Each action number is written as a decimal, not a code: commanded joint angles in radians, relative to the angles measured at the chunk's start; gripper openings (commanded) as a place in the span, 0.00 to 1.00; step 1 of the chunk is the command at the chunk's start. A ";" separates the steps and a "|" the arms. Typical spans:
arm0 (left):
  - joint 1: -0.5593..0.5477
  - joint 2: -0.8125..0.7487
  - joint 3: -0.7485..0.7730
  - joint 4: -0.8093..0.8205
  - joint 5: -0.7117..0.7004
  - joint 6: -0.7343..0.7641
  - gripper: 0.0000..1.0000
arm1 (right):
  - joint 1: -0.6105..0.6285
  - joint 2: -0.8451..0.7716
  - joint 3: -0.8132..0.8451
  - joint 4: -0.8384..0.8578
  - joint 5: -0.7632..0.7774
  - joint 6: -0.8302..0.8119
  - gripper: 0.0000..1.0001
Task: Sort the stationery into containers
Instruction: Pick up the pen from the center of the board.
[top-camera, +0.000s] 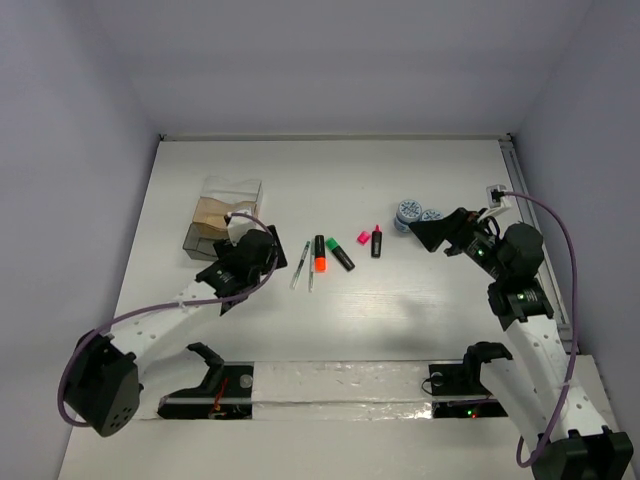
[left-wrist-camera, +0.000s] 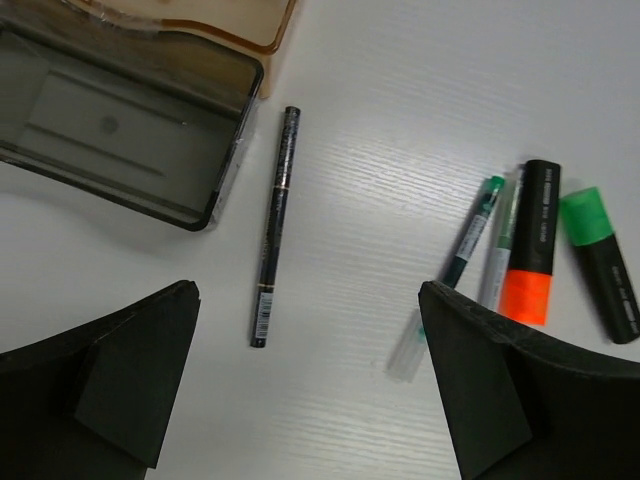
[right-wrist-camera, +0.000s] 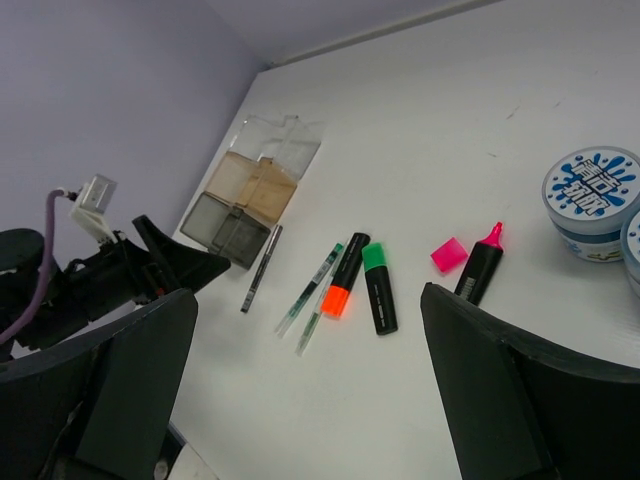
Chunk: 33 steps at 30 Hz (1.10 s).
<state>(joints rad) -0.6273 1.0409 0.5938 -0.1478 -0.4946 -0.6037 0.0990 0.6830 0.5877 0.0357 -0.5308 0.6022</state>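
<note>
- containers (top-camera: 222, 213), far left: the smoky box (left-wrist-camera: 120, 120) is empty and the others show nothing inside. Sorting looks unstarted, everything left to do.
- left gripper (left-wrist-camera: 308, 298): jaws wide apart, holding nothing, over a dark pen (left-wrist-camera: 275, 228) lying just beside the smoky box.
- Middle, all loose on the table (top-camera: 420, 330): two thin pens (left-wrist-camera: 470, 240), orange marker (left-wrist-camera: 535, 250) touching them, green marker (left-wrist-camera: 600, 265), pink piece (right-wrist-camera: 449, 254), pink marker (right-wrist-camera: 480, 268).
- discs (right-wrist-camera: 592, 198), right, side by side, outside any box.
- right gripper (right-wrist-camera: 308, 298): spread wide, empty, near the discs.
</note>
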 joint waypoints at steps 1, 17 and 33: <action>-0.005 0.045 0.055 -0.010 -0.094 -0.019 0.90 | 0.013 -0.003 -0.002 0.061 -0.003 -0.009 1.00; 0.037 0.255 0.066 0.132 -0.059 0.038 0.59 | 0.013 -0.017 -0.008 0.063 -0.020 -0.018 0.99; 0.121 0.415 0.070 0.211 0.025 0.079 0.51 | 0.022 -0.028 -0.003 0.059 -0.035 -0.018 0.99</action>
<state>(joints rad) -0.5148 1.4471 0.6567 0.0284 -0.4767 -0.5453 0.1127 0.6666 0.5797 0.0380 -0.5484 0.5983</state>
